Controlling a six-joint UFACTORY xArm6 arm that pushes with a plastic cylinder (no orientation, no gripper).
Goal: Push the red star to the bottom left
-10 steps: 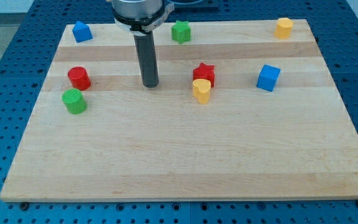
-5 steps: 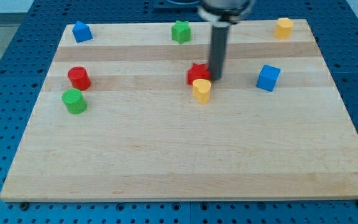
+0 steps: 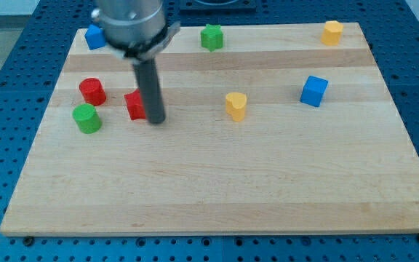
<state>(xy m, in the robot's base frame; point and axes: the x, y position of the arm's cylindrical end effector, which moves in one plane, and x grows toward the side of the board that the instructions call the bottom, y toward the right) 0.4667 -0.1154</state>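
The red star [image 3: 134,105] lies on the wooden board [image 3: 217,182] at the view's left, partly hidden by my rod. My tip [image 3: 156,120] touches the star's right side. A red cylinder [image 3: 92,92] and a green cylinder [image 3: 86,118] stand just left of the star.
A yellow block [image 3: 235,105] sits at the board's middle. A blue cube [image 3: 313,91] is to its right. A blue block [image 3: 94,36], a green star [image 3: 211,36] and a yellow block [image 3: 332,32] line the view's top edge.
My tip swept from the star's right side to the view's left, pushing the red star leftward away from the yellow block toward the red and green cylinders.
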